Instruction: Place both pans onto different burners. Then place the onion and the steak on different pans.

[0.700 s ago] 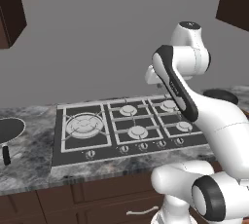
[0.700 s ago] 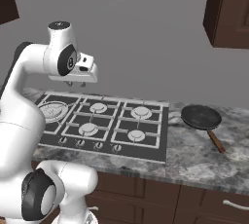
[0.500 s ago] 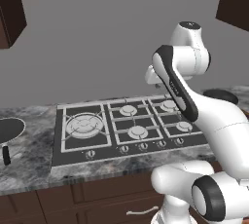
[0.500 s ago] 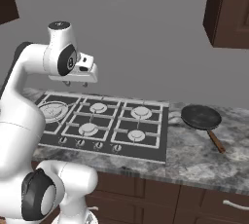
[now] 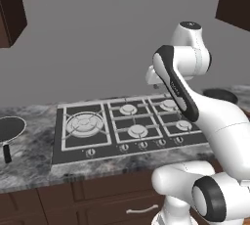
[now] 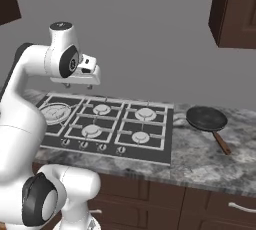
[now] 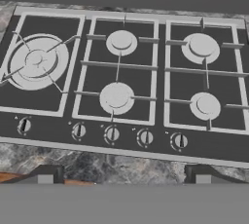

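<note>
The end effector hangs high above the hob, its two dark fingertips spread wide apart with nothing between them. In the right base view the end effector sits under the white hand, above the hob's rear left part. Below it, the dark five-burner hob lies set into the grey marbled table, a row of five small knobs along its front edge. The large burner fills the hob's left end; four smaller burners stand in two rows across its middle and right, all under bare light grey grates.

One black pan rests on the table just beyond the hob's right edge, near the table's back, its brown handle pointing toward the table's front edge. The second pan lies on the table well to the left of the hob, at the left edge of the left base view, its short dark handle also aimed at the front edge. Neither pan touches the hob.

The onion and the steak cannot be made out in any view. Dark wood cabinets hang on the grey wall to the right, and drawers run beneath the table.
</note>
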### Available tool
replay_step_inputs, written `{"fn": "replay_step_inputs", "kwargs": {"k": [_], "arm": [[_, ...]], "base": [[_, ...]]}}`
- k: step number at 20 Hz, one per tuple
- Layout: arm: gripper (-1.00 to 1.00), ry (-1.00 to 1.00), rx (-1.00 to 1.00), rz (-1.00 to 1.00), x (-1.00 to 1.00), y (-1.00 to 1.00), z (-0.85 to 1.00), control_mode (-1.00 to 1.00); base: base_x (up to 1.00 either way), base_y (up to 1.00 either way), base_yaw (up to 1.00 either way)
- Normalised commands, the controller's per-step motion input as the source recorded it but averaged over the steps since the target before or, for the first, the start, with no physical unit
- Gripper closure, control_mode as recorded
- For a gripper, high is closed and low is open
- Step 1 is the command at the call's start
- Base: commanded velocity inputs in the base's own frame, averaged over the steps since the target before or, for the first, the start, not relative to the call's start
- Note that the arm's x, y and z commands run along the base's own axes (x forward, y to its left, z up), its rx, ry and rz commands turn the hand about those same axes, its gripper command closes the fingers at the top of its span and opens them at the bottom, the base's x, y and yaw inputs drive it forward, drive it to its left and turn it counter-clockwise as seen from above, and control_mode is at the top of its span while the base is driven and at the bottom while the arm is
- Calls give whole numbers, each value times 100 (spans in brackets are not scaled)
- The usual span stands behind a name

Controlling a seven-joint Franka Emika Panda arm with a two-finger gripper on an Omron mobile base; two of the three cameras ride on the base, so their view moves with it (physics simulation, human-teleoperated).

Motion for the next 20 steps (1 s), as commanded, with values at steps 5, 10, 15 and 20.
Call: {"fn": "replay_step_inputs", "kwargs": {"k": [5,10,15,20], "arm": [[-100,0,0,0,0,0,0,100],[-100,0,0,0,0,0,0,100],[-100,0,0,0,0,0,0,100],[-100,0,0,0,0,0,0,100]], "base": [[-20,0,0],[0,21,0],[0,44,0],[0,46,0]]}}
